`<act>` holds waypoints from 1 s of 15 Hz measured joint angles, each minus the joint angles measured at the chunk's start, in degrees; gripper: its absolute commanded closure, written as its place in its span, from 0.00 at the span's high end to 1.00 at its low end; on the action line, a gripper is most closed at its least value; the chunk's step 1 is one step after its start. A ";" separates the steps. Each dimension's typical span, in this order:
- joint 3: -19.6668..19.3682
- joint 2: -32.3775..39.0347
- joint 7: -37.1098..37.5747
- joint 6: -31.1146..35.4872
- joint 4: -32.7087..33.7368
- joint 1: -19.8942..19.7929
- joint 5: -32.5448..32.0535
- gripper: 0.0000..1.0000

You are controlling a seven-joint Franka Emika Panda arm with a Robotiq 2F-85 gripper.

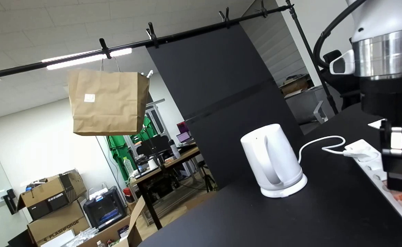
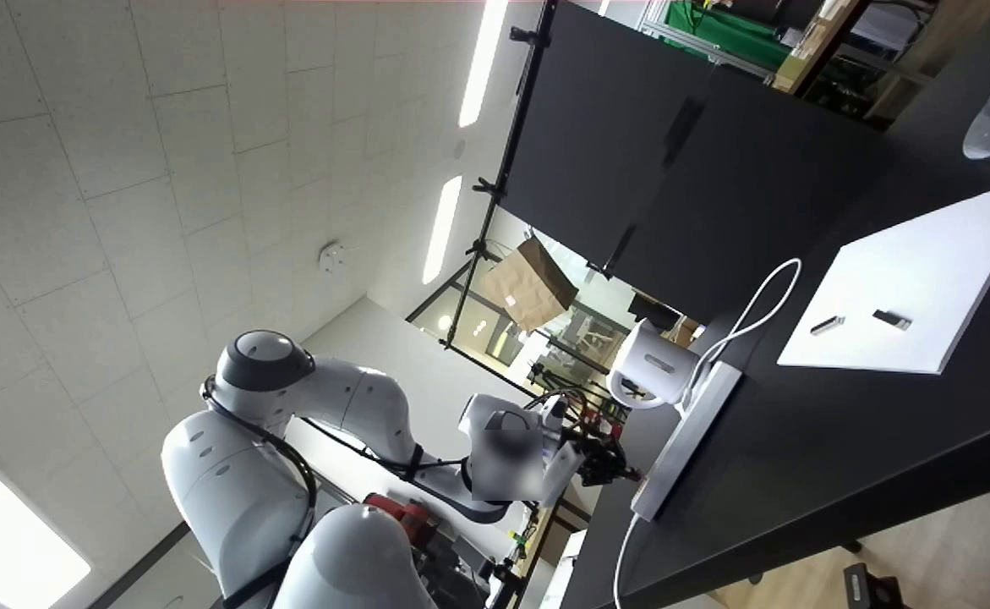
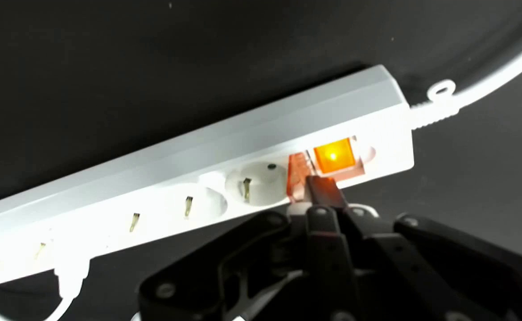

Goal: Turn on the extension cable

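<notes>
The gripper [image 3: 326, 191] is closed, finger against finger, its tips at the strip [image 3: 203, 169] and right beside the switch [image 3: 334, 156], which glows orange in the wrist view; contact with either cannot be determined. A plug [image 3: 71, 272] sits in the strip toward the end away from the gripper, and in an exterior view the kettle [image 1: 283, 164] stands near that end. Well apart from the gripper, past the kettle, a box [image 1: 57, 221] reads "FLASHFORGE", and a bag [image 1: 110, 116] bears a white label [image 1: 89, 98] too small to read.
</notes>
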 measured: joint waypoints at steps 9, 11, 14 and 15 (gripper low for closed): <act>-0.26 -9.88 -0.02 -4.41 -0.99 1.72 1.30 0.46; -0.54 -11.46 -0.02 -5.80 -1.64 1.72 1.11 0.60; -2.66 -14.15 0.71 -9.02 -2.47 1.69 -2.67 0.56; -3.34 -15.24 1.00 -10.24 -2.74 1.63 -3.78 0.63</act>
